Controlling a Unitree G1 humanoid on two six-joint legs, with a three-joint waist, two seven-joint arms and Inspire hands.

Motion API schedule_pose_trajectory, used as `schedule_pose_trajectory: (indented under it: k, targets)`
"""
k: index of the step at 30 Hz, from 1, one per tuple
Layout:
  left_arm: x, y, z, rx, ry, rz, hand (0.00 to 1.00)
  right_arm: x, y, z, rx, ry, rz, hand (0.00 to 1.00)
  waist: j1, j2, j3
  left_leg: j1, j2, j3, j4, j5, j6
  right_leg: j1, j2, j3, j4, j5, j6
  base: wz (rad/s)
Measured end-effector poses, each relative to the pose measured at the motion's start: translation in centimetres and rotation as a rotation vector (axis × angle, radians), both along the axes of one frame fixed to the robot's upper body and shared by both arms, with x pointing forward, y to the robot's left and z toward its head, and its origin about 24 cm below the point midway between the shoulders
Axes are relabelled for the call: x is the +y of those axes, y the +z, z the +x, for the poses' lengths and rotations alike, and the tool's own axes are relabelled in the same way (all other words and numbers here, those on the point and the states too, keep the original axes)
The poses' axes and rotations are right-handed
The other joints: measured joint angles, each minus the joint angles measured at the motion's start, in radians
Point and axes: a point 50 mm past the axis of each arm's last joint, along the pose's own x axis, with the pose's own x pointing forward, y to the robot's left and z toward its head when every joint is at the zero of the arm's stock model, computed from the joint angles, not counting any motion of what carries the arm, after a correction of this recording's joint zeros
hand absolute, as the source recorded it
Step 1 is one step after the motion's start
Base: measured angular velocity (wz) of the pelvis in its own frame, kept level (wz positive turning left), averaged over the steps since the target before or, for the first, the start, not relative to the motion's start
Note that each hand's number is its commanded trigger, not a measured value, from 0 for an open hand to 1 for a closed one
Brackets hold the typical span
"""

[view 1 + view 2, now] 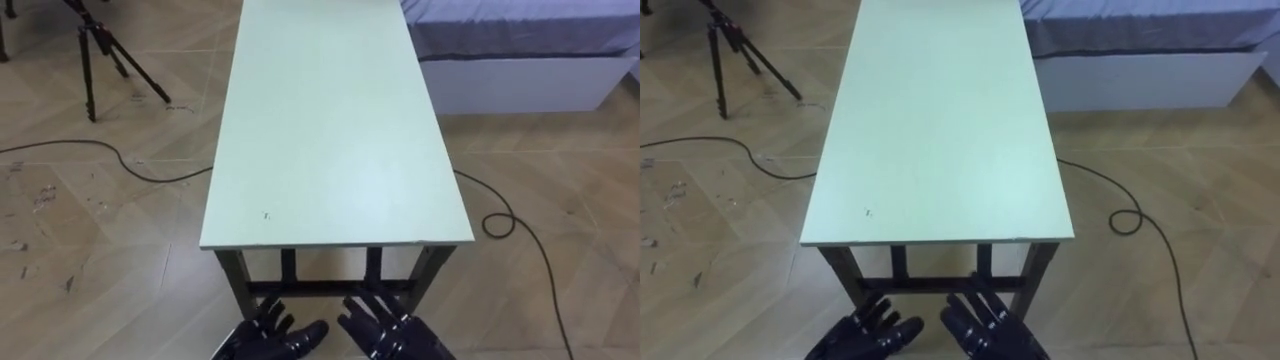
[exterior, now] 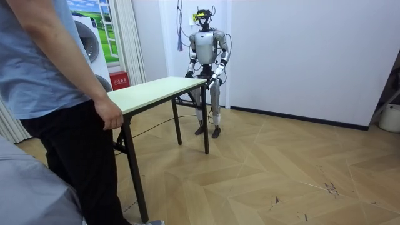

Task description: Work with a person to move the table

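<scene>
We are standing at one short end of the table (image 1: 330, 130) (pale green top, dark legs), which is running up the middle of the eye views. Our left hand (image 1: 268, 336) and right hand (image 1: 385, 326) are hovering at the bottom centre, just below the near edge, fingers spread straight and holding nothing. At the left of the room view, the person's hand (image 2: 110, 116) is resting at the table's opposite end. A tripod (image 1: 100, 45) is standing at upper left, and a bed (image 1: 520, 45) is lying at upper right.
</scene>
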Motion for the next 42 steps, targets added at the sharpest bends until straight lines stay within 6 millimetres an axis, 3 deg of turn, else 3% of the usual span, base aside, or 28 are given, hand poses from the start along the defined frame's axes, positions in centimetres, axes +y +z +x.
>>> schedule_pose_trajectory:
  k: [8, 15, 21, 25, 30, 42]
  targets:
    - [0.1, 2.3, 1.0, -0.06, 0.029, -0.128, 0.0, -0.1, 1.7, 1.2, -0.079, 0.046, 0.0, 0.0, -0.008, -0.009, 0.0051, 0.002, 0.0, -0.002, 0.005, 0.0, 0.0, 0.0, 0.0, 0.001, 0.001, 0.0, 0.0, 0.0]
    - [1.2, 3.0, 2.6, -0.093, 0.029, -0.135, 0.0, -0.4, 2.0, 2.1, -0.078, 0.068, -0.018, 0.0, -0.004, 0.007, 0.0107, 0.0, 0.0, -0.001, 0.005, 0.0, 0.0, 0.0, 0.0, 0.0, 0.002, 0.0, 0.0, 0.0]
    - [1.4, 3.3, 3.2, -0.106, 0.046, -0.148, 0.0, -0.5, 2.3, 2.4, -0.068, 0.054, -0.02, 0.0, 0.004, 0.019, 0.0049, 0.002, 0.0, -0.001, 0.007, 0.0, 0.0, -0.002, 0.001, 0.001, 0.002, 0.0, 0.0, 0.0]
    - [1.7, 3.4, 3.4, -0.11, 0.066, -0.159, 0.0, -0.5, 2.5, 2.8, -0.059, 0.034, -0.008, 0.0, 0.004, 0.018, 0.0053, 0.004, 0.0, 0.0, 0.009, 0.0, 0.0, 0.0, 0.0, 0.003, 0.001, 0.0, 0.0, 0.0]
    - [2.1, 3.9, 4.5, -0.125, 0.076, -0.145, 0.0, -0.2, 2.8, 4.2, -0.042, 0.024, -0.01, 0.0, 0.007, 0.001, 0.0181, 0.005, 0.0, 0.0, 0.017, 0.001, 0.0, 0.003, 0.0, 0.004, 0.006, 0.0, 0.0, 0.0]
    - [3.3, 3.8, 6.3, -0.067, 0.151, -0.078, 0.0, -0.1, 3.1, 5.8, -0.009, 0.026, -0.049, 0.0, 0.011, -0.006, 0.0226, 0.009, 0.001, 0.001, 0.014, 0.002, 0.0, 0.0, 0.0, 0.003, 0.015, 0.0, -0.001, 0.0]
